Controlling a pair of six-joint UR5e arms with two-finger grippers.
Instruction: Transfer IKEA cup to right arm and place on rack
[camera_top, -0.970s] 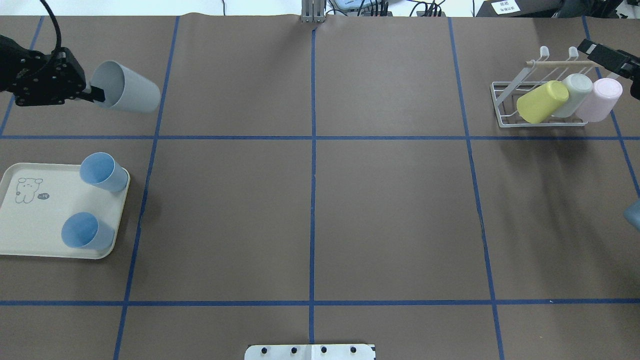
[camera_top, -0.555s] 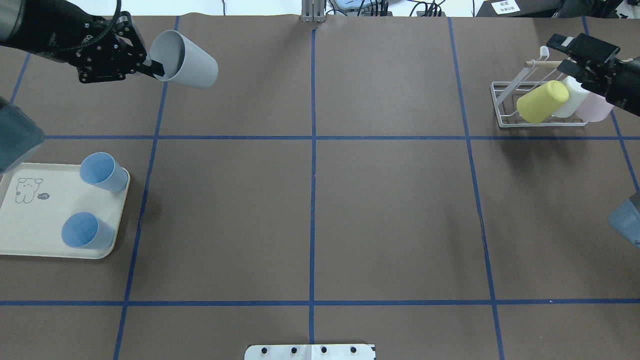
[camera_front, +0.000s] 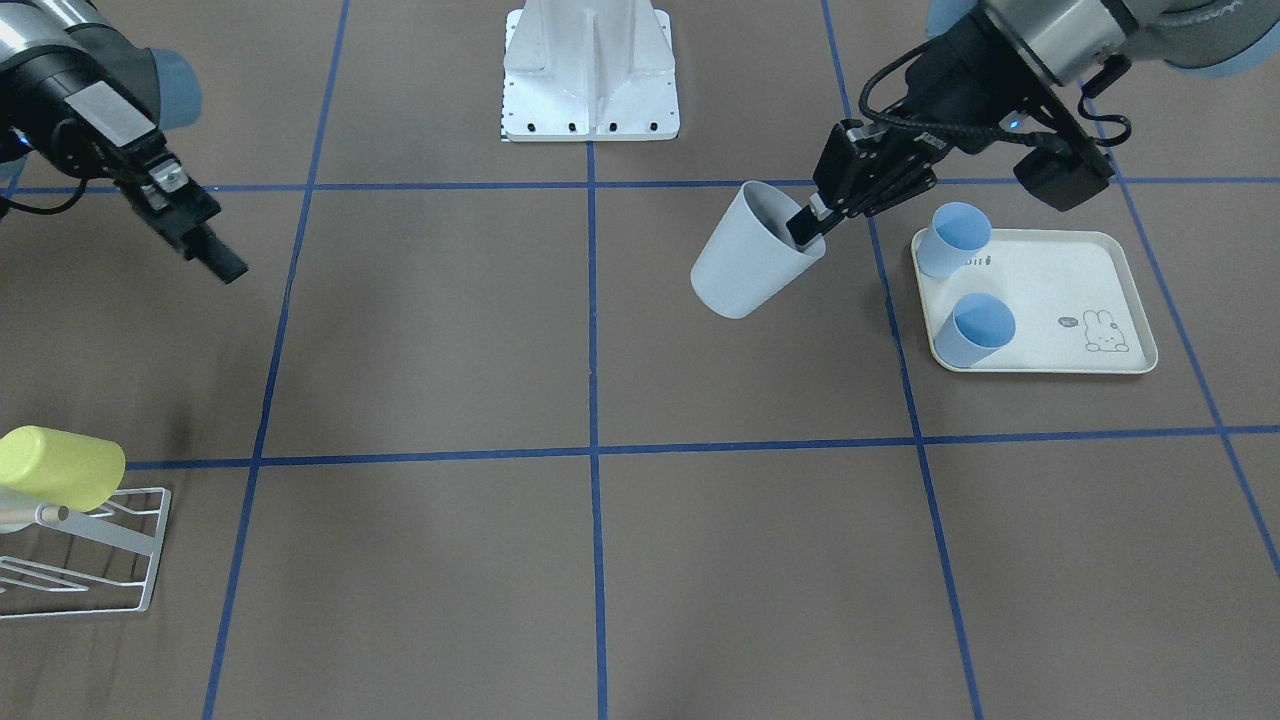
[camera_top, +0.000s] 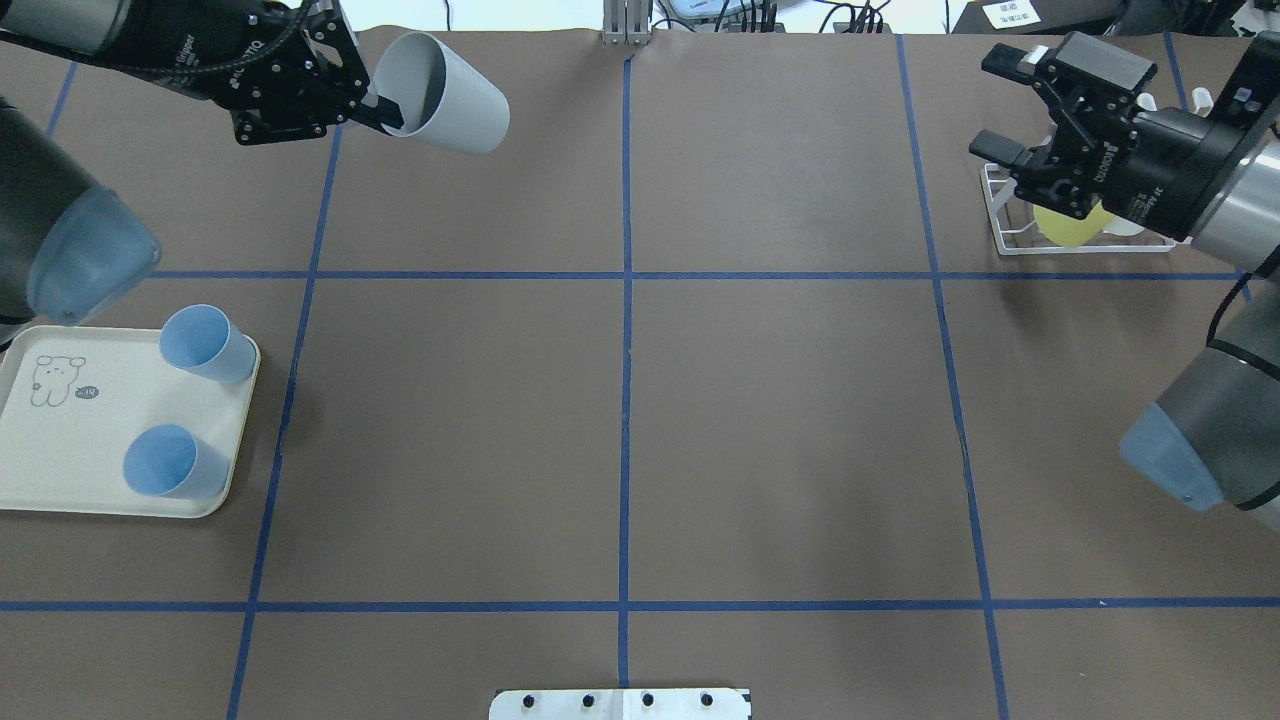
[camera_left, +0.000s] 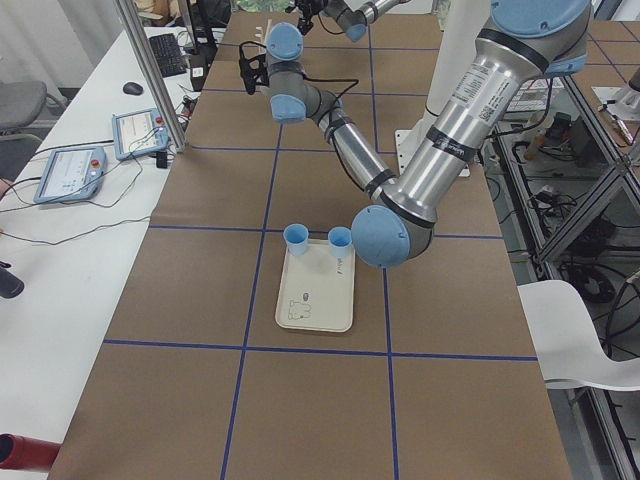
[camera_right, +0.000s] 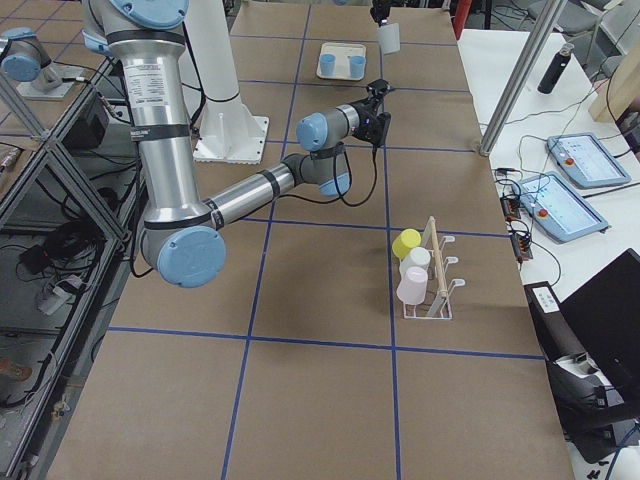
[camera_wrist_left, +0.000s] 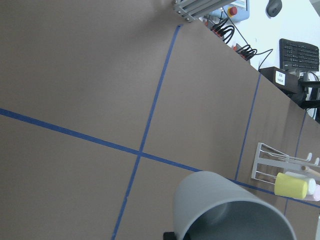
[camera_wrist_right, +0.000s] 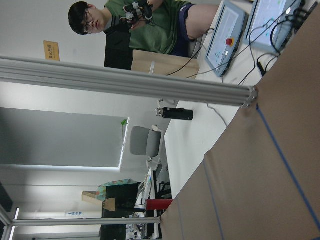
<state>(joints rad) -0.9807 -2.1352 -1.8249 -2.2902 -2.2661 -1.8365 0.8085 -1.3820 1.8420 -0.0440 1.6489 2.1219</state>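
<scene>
Overhead exterior view had the left arm reaching across the table's far left, the left gripper (camera_top: 390, 108) clamped on the rim of the grey IKEA cup (camera_top: 448, 95) with 1 finger inside the mouth. The cup hung clear of the table, tilted with its mouth up. Its long axis slanted along the table's length, base toward the right arm and mouth toward the wrist. The right arm came in level from the opposite side, the right gripper (camera_top: 1000, 105) spread wide, facing the cup but well apart from it and partly covering the rack (camera_top: 992, 205). 2 blue cups (camera_top: 195, 340) sat on the tray (camera_top: 70, 470).
</scene>
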